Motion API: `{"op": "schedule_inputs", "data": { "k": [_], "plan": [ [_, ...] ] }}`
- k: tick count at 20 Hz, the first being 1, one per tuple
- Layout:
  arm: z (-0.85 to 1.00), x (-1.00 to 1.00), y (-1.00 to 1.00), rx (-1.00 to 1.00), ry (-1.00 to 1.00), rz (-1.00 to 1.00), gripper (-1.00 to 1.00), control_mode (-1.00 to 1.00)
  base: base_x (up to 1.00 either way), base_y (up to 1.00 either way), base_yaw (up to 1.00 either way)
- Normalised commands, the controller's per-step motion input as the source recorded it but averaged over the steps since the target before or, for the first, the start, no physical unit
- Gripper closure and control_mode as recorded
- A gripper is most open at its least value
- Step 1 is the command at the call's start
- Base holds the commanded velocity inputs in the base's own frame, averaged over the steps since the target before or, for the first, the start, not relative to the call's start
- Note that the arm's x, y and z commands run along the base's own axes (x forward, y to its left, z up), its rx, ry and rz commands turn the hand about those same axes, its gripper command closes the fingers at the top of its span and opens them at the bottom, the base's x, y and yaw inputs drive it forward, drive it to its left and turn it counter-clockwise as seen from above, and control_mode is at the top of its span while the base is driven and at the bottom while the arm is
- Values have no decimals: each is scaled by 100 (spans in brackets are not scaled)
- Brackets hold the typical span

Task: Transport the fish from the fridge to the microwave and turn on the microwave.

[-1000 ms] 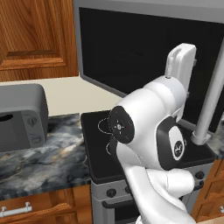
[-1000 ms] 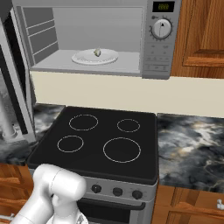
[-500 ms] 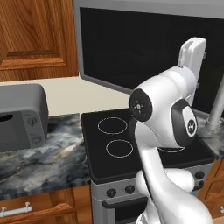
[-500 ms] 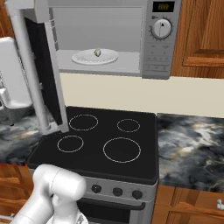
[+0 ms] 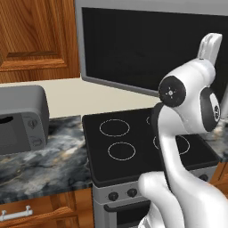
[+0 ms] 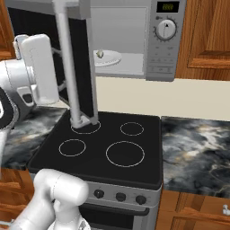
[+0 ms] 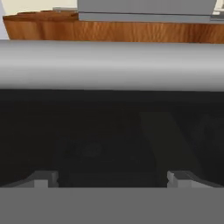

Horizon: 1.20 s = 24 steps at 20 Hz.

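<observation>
From the right base camera I see the microwave (image 6: 164,42) with its door (image 6: 85,67) swung partway out over the stove (image 6: 108,148), the door's long bar handle (image 6: 67,63) hanging down toward the rear left ring. Inside the cavity, a plate (image 6: 110,57) carries a small pale piece that I take for the fish (image 6: 99,53), though it is too small for me to be sure of its shape. My arm's white forearm (image 6: 38,69) stands just left of the door edge, leaving little room between them. In the left base view the black glass of the door (image 5: 147,49) spans the upper frame, and my arm's joints cover much of the stove's right side. On the hand camera, the gripper (image 7: 112,178) has its fingertips (image 7: 41,179) spread wide apart, with the grey bar handle (image 7: 112,65) running across close ahead and dark glass behind it; nothing sits between the tips. A rounded grey appliance (image 5: 20,120) sits on the marble counter (image 5: 44,164) at left, cut off by the frame edge.
</observation>
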Motion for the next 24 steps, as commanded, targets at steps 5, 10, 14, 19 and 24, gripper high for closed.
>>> {"op": "schedule_inputs", "data": {
  "k": [5, 10, 14, 19, 24],
  "plan": [
    [0, 36, -55, 8, 4, 13, -100, -100, 0, 0, 0],
    [0, 40, -49, 9, 3, 18, -100, -100, 0, 0, 0],
    [1, 45, -32, 7, 3, 18, -100, -100, 0, 0, 0],
    [5, 42, -8, 5, 2, 25, -100, -100, 0, 0, 0],
    [0, 42, 0, 2, 0, 31, -100, -100, 0, 0, 0]
  ]
}}
